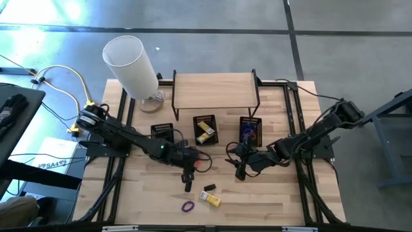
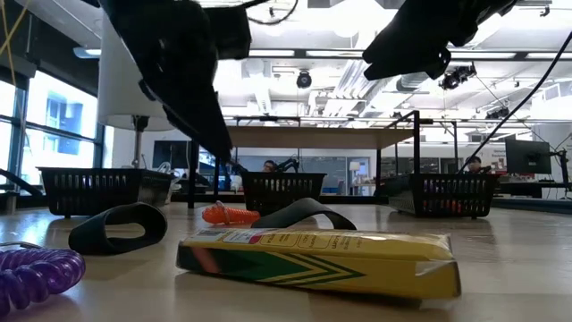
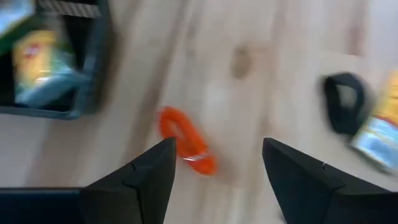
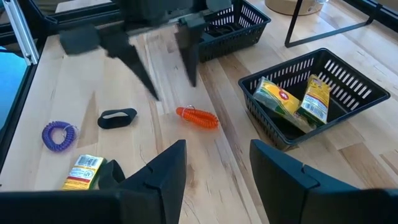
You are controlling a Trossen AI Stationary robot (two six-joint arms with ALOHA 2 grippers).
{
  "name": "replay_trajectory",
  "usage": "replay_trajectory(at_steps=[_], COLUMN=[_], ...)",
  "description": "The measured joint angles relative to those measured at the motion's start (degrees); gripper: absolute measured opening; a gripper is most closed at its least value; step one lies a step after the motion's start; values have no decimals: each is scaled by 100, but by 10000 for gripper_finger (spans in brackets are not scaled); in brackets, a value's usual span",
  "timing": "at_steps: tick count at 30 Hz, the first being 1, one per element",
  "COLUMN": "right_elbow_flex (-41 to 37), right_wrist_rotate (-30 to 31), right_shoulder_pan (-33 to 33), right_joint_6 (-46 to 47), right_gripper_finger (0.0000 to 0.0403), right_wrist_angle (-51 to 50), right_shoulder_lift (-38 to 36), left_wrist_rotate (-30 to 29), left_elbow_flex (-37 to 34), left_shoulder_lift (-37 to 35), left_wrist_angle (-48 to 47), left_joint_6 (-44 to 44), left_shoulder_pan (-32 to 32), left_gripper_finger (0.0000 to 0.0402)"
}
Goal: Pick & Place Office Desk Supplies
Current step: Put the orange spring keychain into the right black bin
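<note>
Wooden slats form the surface (image 1: 270, 206) seen from the high view, where the left claw (image 1: 187, 182) hangs at centre, open and empty, beside an orange coil (image 1: 202, 164). Lower centre lie a purple coil (image 1: 187, 207), a black loop (image 1: 209, 188) and a yellow crayon box (image 1: 210, 199). In the low view, that box fills the foreground. In the right wrist view, the right claw (image 4: 216, 163) is parted, empty, and a black basket (image 4: 367, 93) at right holds two more boxes.

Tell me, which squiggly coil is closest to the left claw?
The orange coil. It lies on the table right below the open left claw, beside the middle basket. The purple coil lies farther off, near the table's front edge.
</note>
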Motion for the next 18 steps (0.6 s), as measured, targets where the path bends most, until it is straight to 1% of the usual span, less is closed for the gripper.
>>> replay_trajectory(at_steps=[3, 6, 12, 18], right_elbow_flex=[0, 0, 0, 0], right_wrist_rotate=[0, 0, 0, 0], right_shoulder_pan=[0, 0, 0, 0], right_joint_6=[0, -2, -2, -2], right_gripper_finger=[165, 165, 165, 165], right_wrist_angle=[0, -4, -21, -6], right_shoulder_lift=[0, 0, 0, 0], left_wrist_rotate=[-481, -785, -892, -841], left_elbow_flex=[-2, -2, 0, -9], left_shoulder_lift=[76, 137, 388, 603], left_wrist_angle=[-8, -12, 74, 74], left_joint_6=[-169, -450, -1153, -1202], left_shoulder_pan=[-6, -4, -7, -36], left_gripper_finger=[231, 231, 232, 232])
